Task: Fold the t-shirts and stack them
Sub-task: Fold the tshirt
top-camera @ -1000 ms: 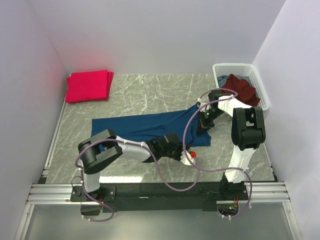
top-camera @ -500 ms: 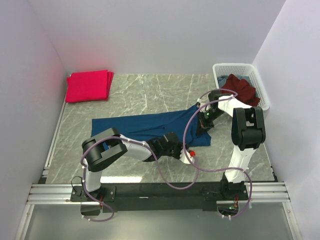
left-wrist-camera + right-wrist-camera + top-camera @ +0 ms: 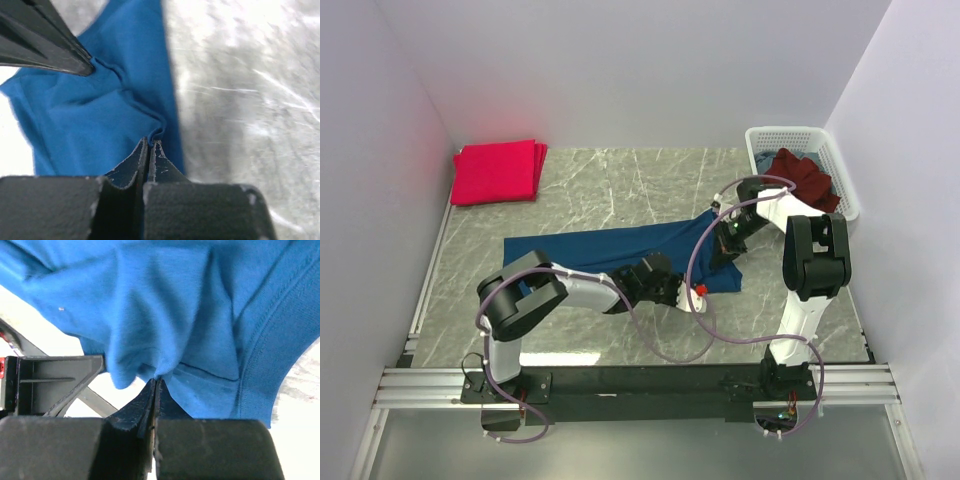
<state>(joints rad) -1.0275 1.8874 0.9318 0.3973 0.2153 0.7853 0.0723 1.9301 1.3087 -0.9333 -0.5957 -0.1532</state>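
blue t-shirt (image 3: 590, 250): lies spread out on the table (image 3: 620, 190), about mid-table, in front of both arms.
long axis: runs left to right across the table, its right end angled slightly toward the far side.
left gripper (image 3: 149, 142): fingers pressed together, pinching a small fold at the shirt's near edge, toward its right end.
right gripper (image 3: 155, 380): fingers closed on a bunched tuck of cloth inside the right end; a stitched hem curves just beside the pinch.
key relation: both pinches sit at the right end, so almost all the cloth stretches away to the left of the fingers; a fold would likely carry that end leftward along the long axis.
nearer arm: each arm holds its own spot, the left at the near edge and the right inside the right end.
cloth: soft matte knit that wrinkles at each pinch and looks limp, so it will probably sag between the grips.
table surface: smooth grey marble pattern.
pinkish-red shirts (image 3: 497, 172): a flat folded stack at the far left corner, well apart.
maroon shirt (image 3: 802, 175): crumpled in the white lattice basket (image 3: 790, 133) at the far right.
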